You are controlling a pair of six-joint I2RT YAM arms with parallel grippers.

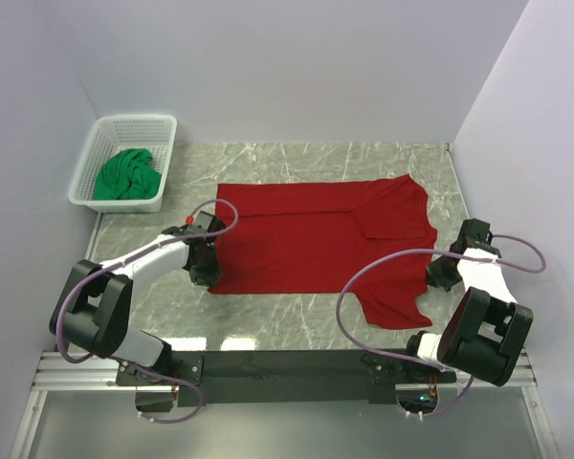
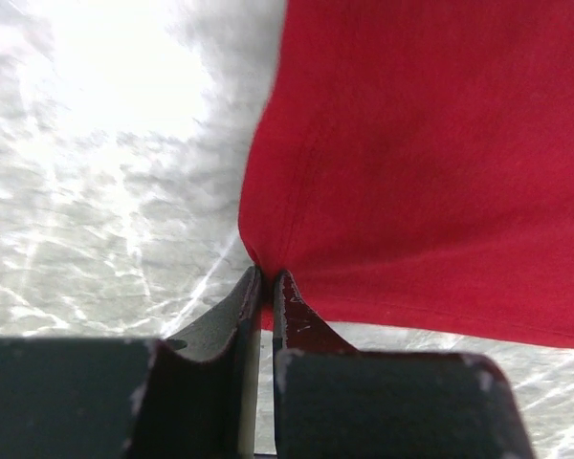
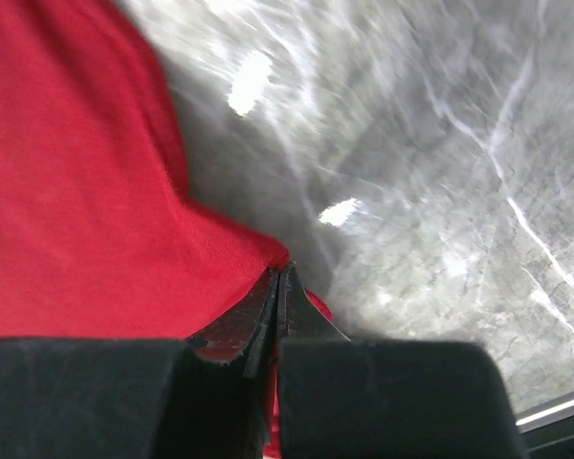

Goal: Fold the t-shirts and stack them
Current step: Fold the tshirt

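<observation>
Top external view: a red t-shirt (image 1: 316, 239) lies spread flat in the middle of the grey marble-patterned desk (image 1: 297, 158), its long side running left to right, with one short sleeve sticking out toward the near edge on the right. The left hand (image 1: 206, 273) sits low at the shirt's near-left corner, and the right hand (image 1: 442, 273) sits low at the shirt's right edge, just beyond that sleeve. Seen from the left wrist, the two dark fingers are pressed almost together with only a thin slit between them, and the corner of the red cloth is drawn to a point right at their tips, so this hand is pinching the shirt's edge. Seen from the right wrist, the fingers are pressed fully together on a small fold of red fabric at the rim of the shirt, with bare desk to their right. A green t-shirt (image 1: 127, 174) lies crumpled in a heap inside a white lattice basket (image 1: 163, 129) in the far-left corner of the desk, well apart from the red one and from both hands.
</observation>
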